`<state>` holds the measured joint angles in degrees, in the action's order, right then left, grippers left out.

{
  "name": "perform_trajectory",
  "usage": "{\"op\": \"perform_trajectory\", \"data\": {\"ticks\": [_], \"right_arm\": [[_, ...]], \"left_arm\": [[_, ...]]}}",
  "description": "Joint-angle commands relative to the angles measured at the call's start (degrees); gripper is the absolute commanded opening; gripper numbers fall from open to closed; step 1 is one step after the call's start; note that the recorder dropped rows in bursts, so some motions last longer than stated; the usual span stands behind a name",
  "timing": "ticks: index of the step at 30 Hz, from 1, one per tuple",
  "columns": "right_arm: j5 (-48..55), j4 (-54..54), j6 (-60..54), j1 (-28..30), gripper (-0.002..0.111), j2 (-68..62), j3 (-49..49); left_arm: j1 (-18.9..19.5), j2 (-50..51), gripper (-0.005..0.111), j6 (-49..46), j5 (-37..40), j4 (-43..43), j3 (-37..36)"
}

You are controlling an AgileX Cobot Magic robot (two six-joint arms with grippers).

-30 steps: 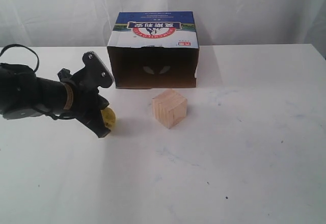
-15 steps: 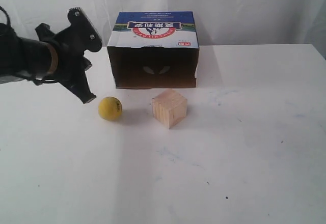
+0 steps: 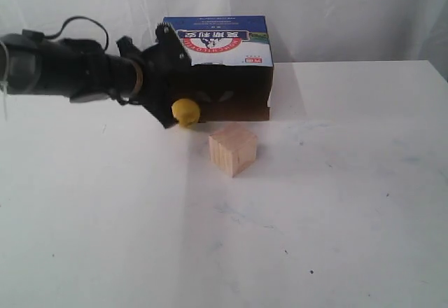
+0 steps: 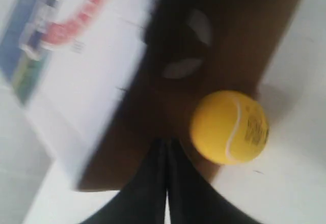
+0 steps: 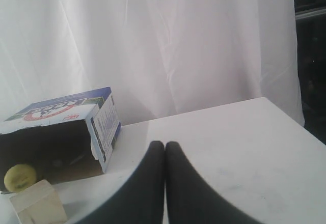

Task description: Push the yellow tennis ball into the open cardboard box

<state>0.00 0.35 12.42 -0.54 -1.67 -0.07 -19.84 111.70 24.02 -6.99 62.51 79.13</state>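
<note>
The yellow tennis ball (image 3: 185, 111) sits at the lower left of the open cardboard box's (image 3: 215, 38) dark mouth. Whether it is fully inside is unclear. My left gripper (image 3: 168, 120) is shut with nothing in it, its tips right beside the ball on the ball's left, in front of the box. In the left wrist view the shut gripper (image 4: 165, 143) points at the box's dark inside (image 4: 219, 35), close beside the ball (image 4: 229, 127). My right gripper (image 5: 164, 145) is shut and empty, far from the ball (image 5: 20, 177) and box (image 5: 61, 113), and out of the exterior view.
A pale wooden cube (image 3: 233, 149) stands on the white table (image 3: 315, 217) just in front of the box, right of the ball; it also shows as the cube (image 5: 38, 204) in the right wrist view. A white curtain (image 3: 336, 7) hangs behind.
The left arm rose, then swung right to the box's front. The ball moved from left of the cube up to the box's mouth.
</note>
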Motion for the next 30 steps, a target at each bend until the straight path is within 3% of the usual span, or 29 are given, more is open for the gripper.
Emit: {"op": "perform_trajectory", "data": {"ticks": [1,8,13,21,30], "right_arm": [[-0.3,0.0,0.2,0.0,0.0,0.3,0.1],[-0.3,0.0,0.2,0.0,0.0,0.3,0.1],[-0.3,0.0,0.2,0.0,0.0,0.3,0.1],[-0.3,0.0,0.2,0.0,0.0,0.3,0.1],[-0.3,0.0,0.2,0.0,0.0,0.3,0.1]], "left_arm": [[-0.3,-3.5,0.0,4.3,5.7,3.1,0.3],[-1.8,-11.3,0.0,6.4,5.2,1.7,-12.5],[-3.9,-21.8,0.0,6.4,3.9,-4.1,-24.9],[-4.3,-40.8,0.0,-3.3,-0.8,-27.7,-42.3],[-4.3,-59.8,0.0,-15.7,-2.0,-50.5,-54.6]]}}
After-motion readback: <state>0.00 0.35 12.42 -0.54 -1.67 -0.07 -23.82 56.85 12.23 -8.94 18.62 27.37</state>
